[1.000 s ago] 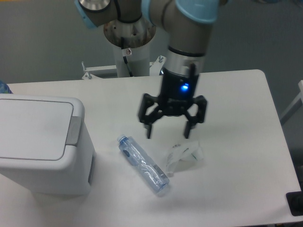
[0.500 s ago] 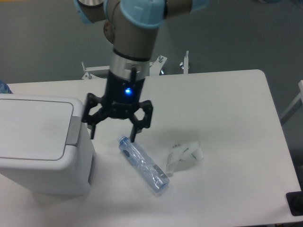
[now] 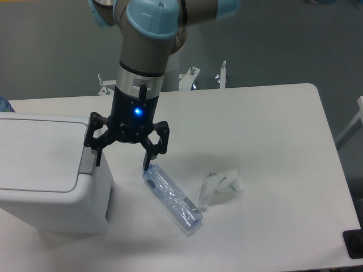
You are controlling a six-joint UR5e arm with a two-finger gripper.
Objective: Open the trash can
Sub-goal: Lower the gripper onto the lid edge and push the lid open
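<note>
since the earlier frames the gripper (image 3: 123,164) had travelled left across the table (image 3: 272,124), from above the crumpled wrapper (image 3: 221,186) to the right edge of the bin (image 3: 51,178). nothing else had shifted: bottle (image 3: 172,198), wrapper and bin lay where they had been.

the gripper pointed down at a tilt, its two fingers spread wide with nothing between them. the left-hand fingertip (image 3: 98,159) in the picture sat over the grey tab (image 3: 86,163) at the right side of the lid (image 3: 37,153); whether it touched the tab could not be told. the other fingertip (image 3: 147,165) hung just above the capped end of the bottle, and contact there could not be told either. a blue light (image 3: 136,111) glowed on the wrist.

the bin stood at the left edge of the table, partly cut off by the frame, a white box with rounded corners. its flat lid was down and level.

the clear bottle lay on its side just right of the bin, slanting from upper left to lower right. the wrapper, pale and see-through, lay just beside the bottle's lower end, to the right. a dark object (image 3: 353,243) showed at the lower right corner, too cropped to identify.
</note>
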